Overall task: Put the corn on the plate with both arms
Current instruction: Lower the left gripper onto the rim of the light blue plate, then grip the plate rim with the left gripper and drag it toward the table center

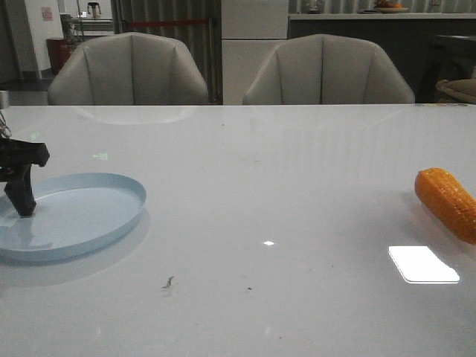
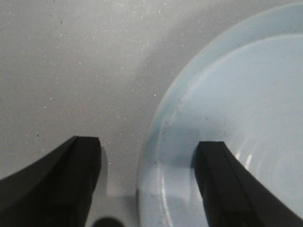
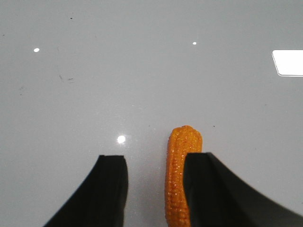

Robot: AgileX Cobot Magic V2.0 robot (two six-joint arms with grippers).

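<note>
The pale blue plate (image 1: 82,212) lies on the white table at the left. My left gripper (image 1: 24,205) is at the plate's left rim. In the left wrist view it (image 2: 149,145) is open and straddles the rim of the plate (image 2: 236,109), one finger over the table and one over the plate, holding nothing. The orange corn (image 1: 448,202) lies on the table at the far right edge. My right gripper (image 3: 156,161) is open well above the table; in the right wrist view the corn (image 3: 178,161) only appears between the fingers. The right gripper is out of the front view.
Two grey chairs (image 1: 130,71) (image 1: 327,71) stand behind the table's far edge. A bright light reflection (image 1: 422,264) lies on the table just in front of the corn. A small dark speck (image 1: 168,282) sits near the front middle.
</note>
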